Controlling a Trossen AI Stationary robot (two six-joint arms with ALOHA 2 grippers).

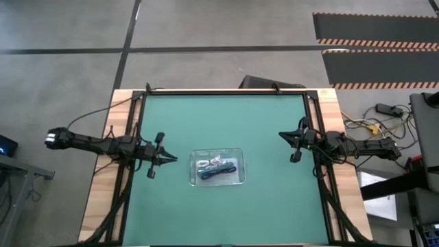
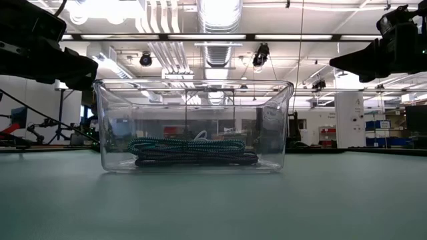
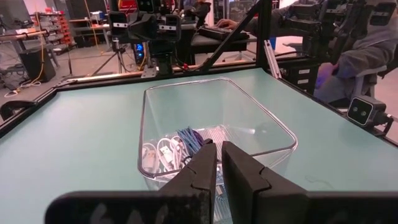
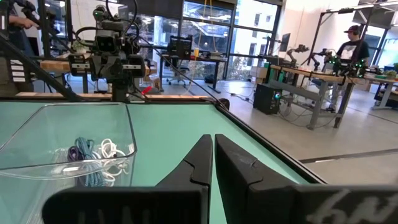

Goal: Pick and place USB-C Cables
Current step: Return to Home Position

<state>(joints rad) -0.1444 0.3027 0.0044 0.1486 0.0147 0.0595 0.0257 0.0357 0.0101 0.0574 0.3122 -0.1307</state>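
Observation:
A clear tray (image 1: 239,152) stands on the green mat near the table's middle, and the bundled USB-C cables (image 1: 217,167) lie inside on its floor: white ones (image 3: 163,151), a teal one (image 2: 187,144) and a dark one (image 2: 197,159). My left gripper (image 1: 174,159) hovers shut just left of the tray, its fingers level and pointing at it. At the table's right side my right gripper (image 1: 280,134) hovers shut, well clear of the tray, pointing toward the table's left edge. Neither gripper holds anything.
Bare green mat (image 1: 219,120) surrounds the tray on all sides. Black frame rails (image 1: 226,91) run along the table's far, left and right edges. People sit or stand at desks in the room beyond the table (image 3: 367,43).

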